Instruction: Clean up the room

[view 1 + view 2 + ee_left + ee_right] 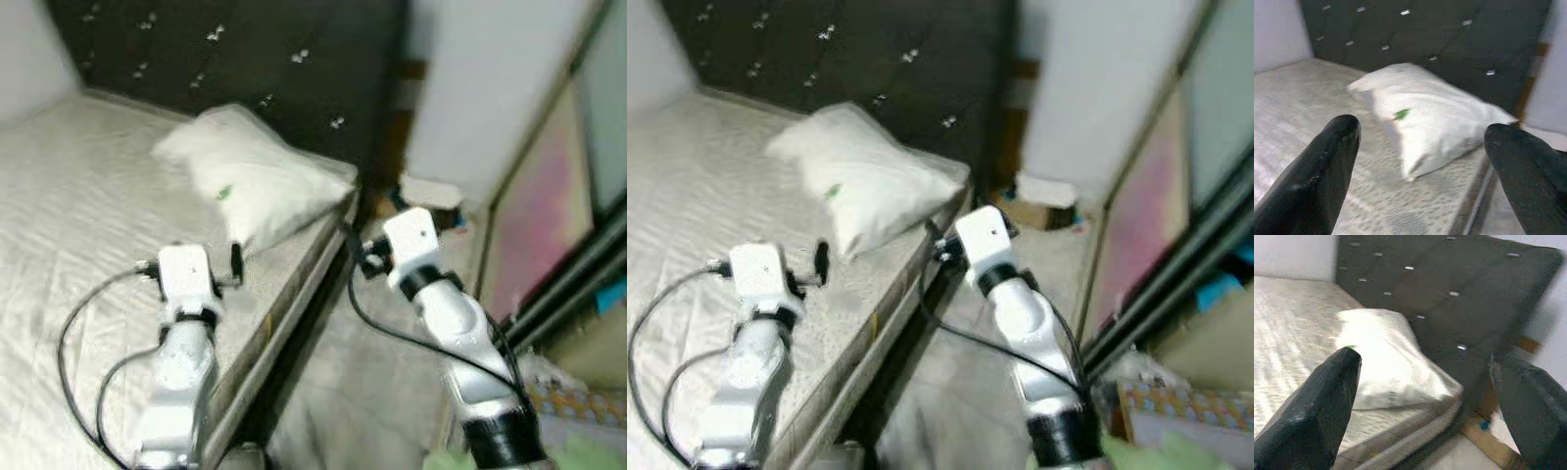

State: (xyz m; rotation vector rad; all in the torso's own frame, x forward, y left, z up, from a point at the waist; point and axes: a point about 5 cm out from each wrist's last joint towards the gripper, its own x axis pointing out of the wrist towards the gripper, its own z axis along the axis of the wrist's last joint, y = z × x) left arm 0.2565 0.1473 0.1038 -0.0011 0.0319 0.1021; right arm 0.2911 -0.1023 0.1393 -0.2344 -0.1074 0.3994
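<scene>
Pillow [255,181] at the head of the bed [78,215], against the dark headboard [245,49], near the mattress's edge: soft and light, I judge (it will sag if pinched by one corner), so I'd take a fat edge fold. My left gripper [1422,147] hovers over the mattress short of it, fingers spread wide, empty. My right gripper [1427,382], beside the bed, gapes empty too.

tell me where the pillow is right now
The pillow lies on the bed at its right corner, against the dark headboard, ahead of the open left pincer.
</scene>
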